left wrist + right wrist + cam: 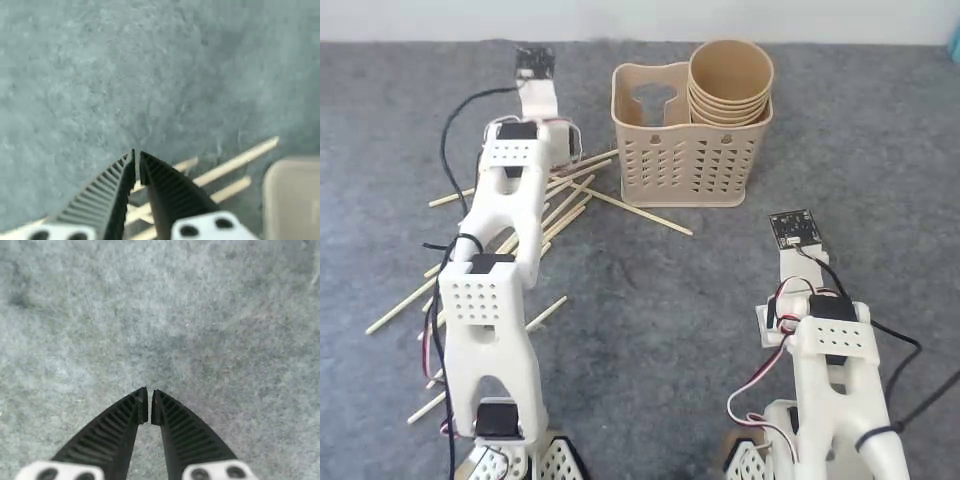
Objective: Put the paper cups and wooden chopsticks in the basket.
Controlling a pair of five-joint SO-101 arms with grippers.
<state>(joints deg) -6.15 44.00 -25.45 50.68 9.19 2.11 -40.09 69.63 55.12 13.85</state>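
The paper cups (730, 75) sit stacked inside the basket (685, 170). The wooden chopsticks (555, 205) lie spread on the grey bench (650, 320) beside the basket. The left pincer (136, 156) is closed and holds nothing, above chopsticks near the basket. The right pincer (149, 394) is closed and empty too.

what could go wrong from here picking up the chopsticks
1. The chopsticks lie crossed in a loose pile, so the left gripper, shut over them, might grab several at once or flick some away.
2. The paper cups fill one compartment of the basket, leaving just the other one; a long stick held off-centre could catch its rim or miss.
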